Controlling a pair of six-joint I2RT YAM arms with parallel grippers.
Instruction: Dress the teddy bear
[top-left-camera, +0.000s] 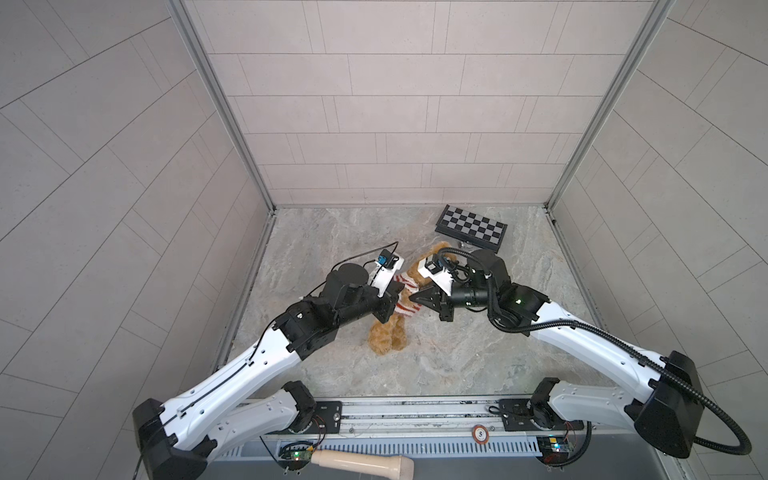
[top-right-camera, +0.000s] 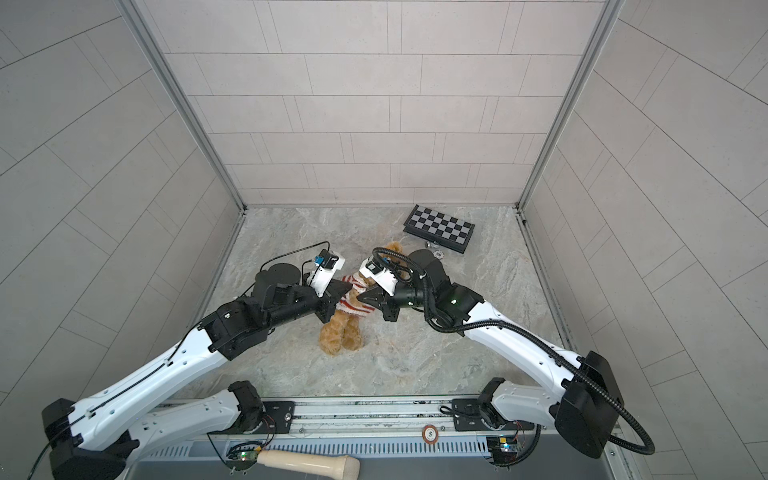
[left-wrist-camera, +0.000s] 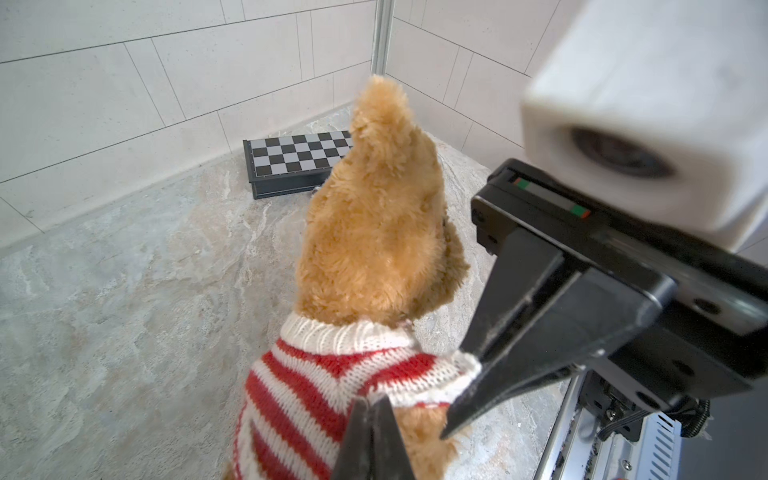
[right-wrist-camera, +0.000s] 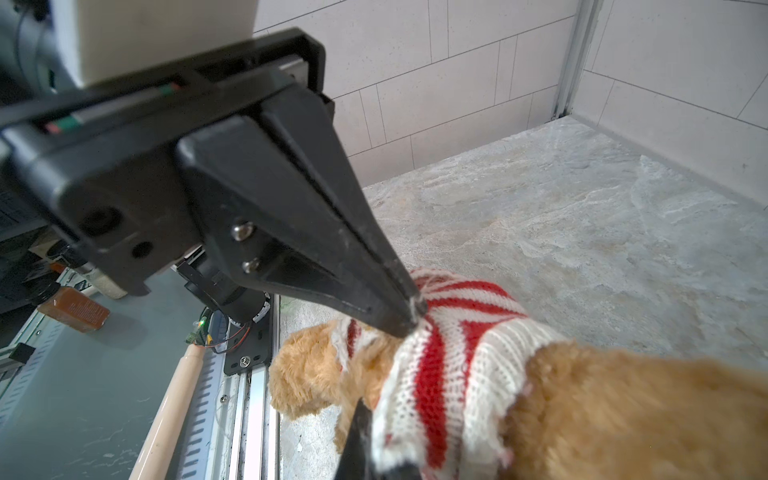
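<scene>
The golden-brown teddy bear (top-left-camera: 388, 337) (top-right-camera: 341, 337) lies on the marble table with its head toward the back and its legs toward the front. A red-and-white striped sweater (top-left-camera: 405, 309) (top-right-camera: 358, 306) (left-wrist-camera: 316, 386) (right-wrist-camera: 449, 374) covers its torso. My left gripper (top-left-camera: 397, 292) (top-right-camera: 348, 286) (left-wrist-camera: 374, 419) is shut, pinching the sweater's fabric on the bear's left side. From the right, my right gripper (top-left-camera: 412, 298) (top-right-camera: 360, 298) (right-wrist-camera: 360, 440) is partly open at the sweater's armhole edge. The bear's face is hidden.
A folded black-and-grey chessboard (top-left-camera: 471, 227) (top-right-camera: 440, 229) (left-wrist-camera: 297, 160) lies at the back right, with small metal pieces (top-left-camera: 465, 245) beside it. A wooden handle (top-left-camera: 361, 461) and a round chip (top-left-camera: 480, 434) sit by the front rail. Tiled walls enclose three sides.
</scene>
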